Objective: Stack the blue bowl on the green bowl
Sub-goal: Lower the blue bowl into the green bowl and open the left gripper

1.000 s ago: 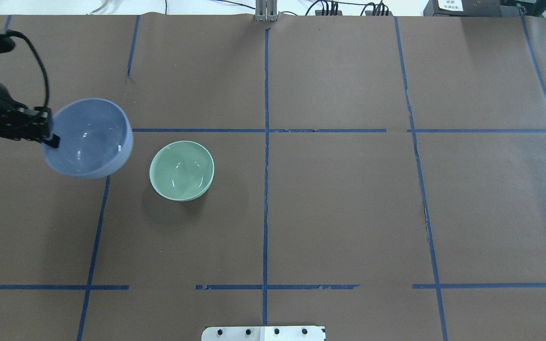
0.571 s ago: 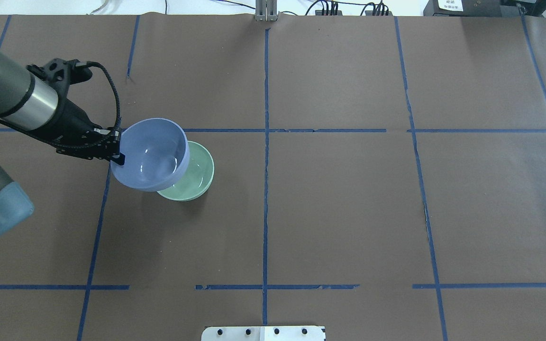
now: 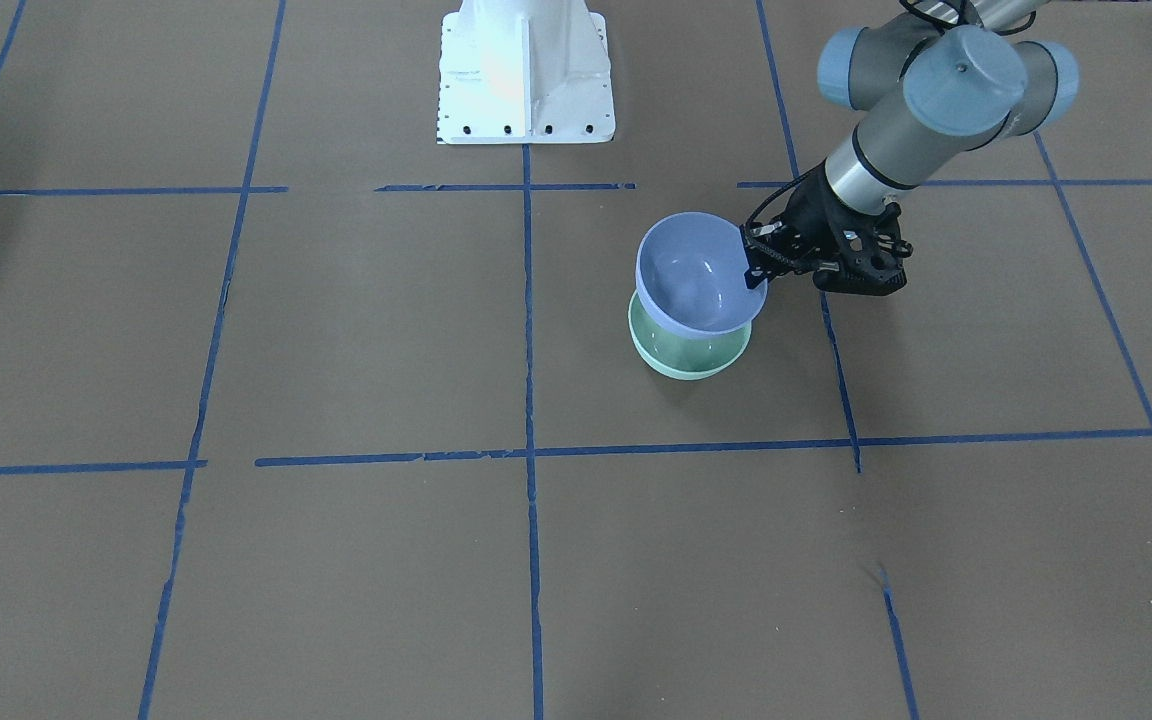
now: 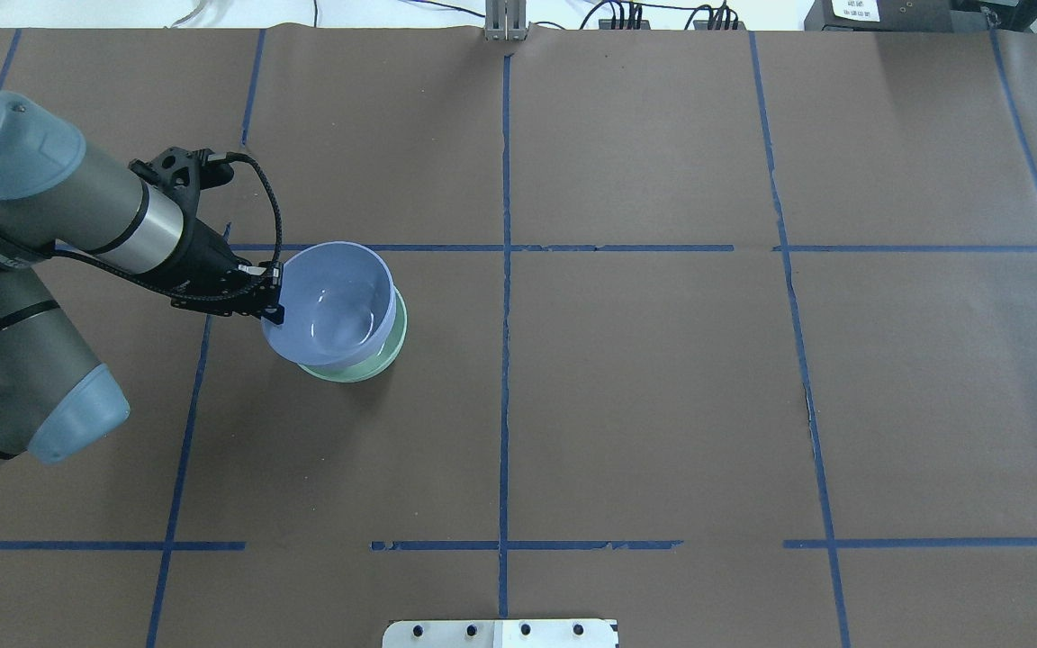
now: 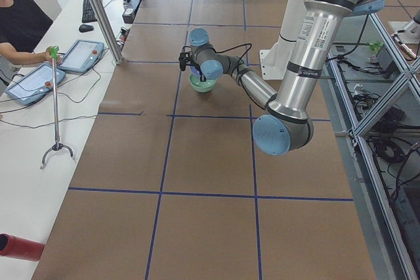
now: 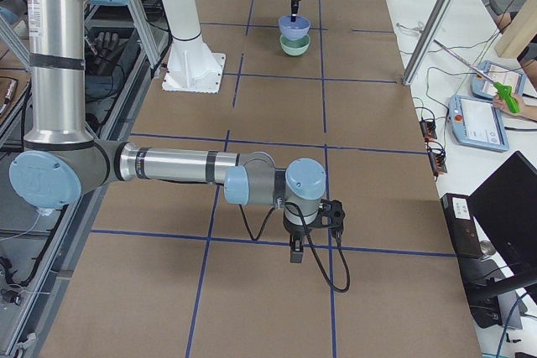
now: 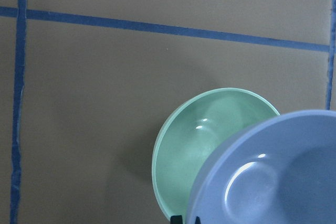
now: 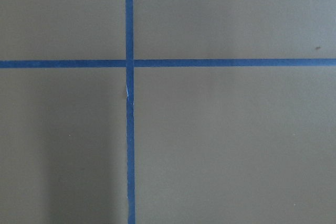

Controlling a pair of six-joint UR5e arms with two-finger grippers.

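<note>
You see the left gripper (image 4: pixel 274 304) closed on the rim of the blue bowl (image 4: pixel 335 297), one finger inside the wall and one outside, pinching the side of the bowl that faces the table's left edge. The bowl hangs from that grip with its mouth up, directly over the green bowl (image 4: pixel 398 337), which sits on the brown paper (image 4: pixel 662 405) in the left half of the table, about midway between the robot's edge and the far edge. From overhead, only a thin mint crescent shows past the blue bowl. In the left wrist view the blue bowl covers only part of the green one, so the two are not centred on each other (whether the blue bowl's underside touches the green one, you cannot tell from any view). The right gripper (image 6: pixel 295 251) points down high above the paper near the table's right edge, well apart from both bowls, over a crossing of blue tape lines (image 4: pixel 504 360). It shows only in the side view, so how far its fingers are open cannot be told.
</note>
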